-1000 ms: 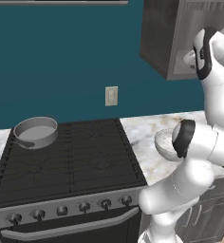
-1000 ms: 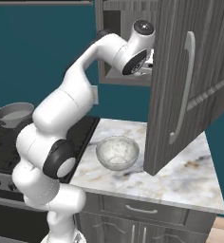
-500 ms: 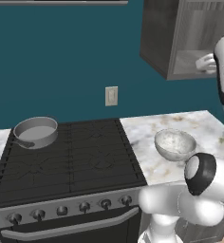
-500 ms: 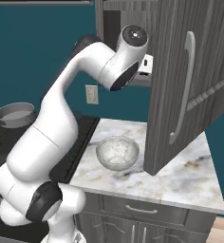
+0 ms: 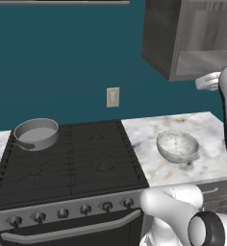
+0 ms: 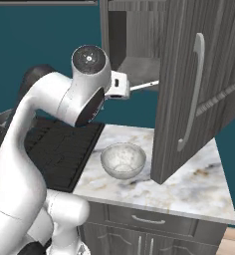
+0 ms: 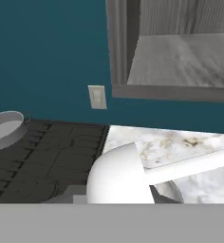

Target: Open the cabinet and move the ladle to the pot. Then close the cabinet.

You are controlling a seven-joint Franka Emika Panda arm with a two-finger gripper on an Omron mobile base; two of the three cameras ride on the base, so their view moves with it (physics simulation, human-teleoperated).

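The dark grey cabinet (image 6: 176, 55) stands open, its door swung out to the right with the silver bar handle (image 6: 191, 94) facing me. Its shelf (image 5: 202, 60) is bare. My gripper (image 6: 122, 86) hangs in front of the cabinet opening, shut on the ladle (image 6: 145, 85), whose thin handle points toward the door. In the hand view the ladle's white bowl (image 7: 117, 176) looms close, with the handle running off to the right. The grey pot (image 5: 36, 133) sits on the stove's back left burner, far to the left of the gripper; it also shows as the pot (image 7: 4, 127).
A translucent speckled bowl (image 5: 178, 145) sits on the marble counter (image 6: 189, 184) below the gripper. The black stove (image 5: 67, 163) lies between bowl and pot. A wall outlet (image 5: 113, 97) is on the teal wall. The open door juts out over the counter.
The arm has drawn back out of the cabinet and swung left, carrying the ladle off the shelf. The door stays open.
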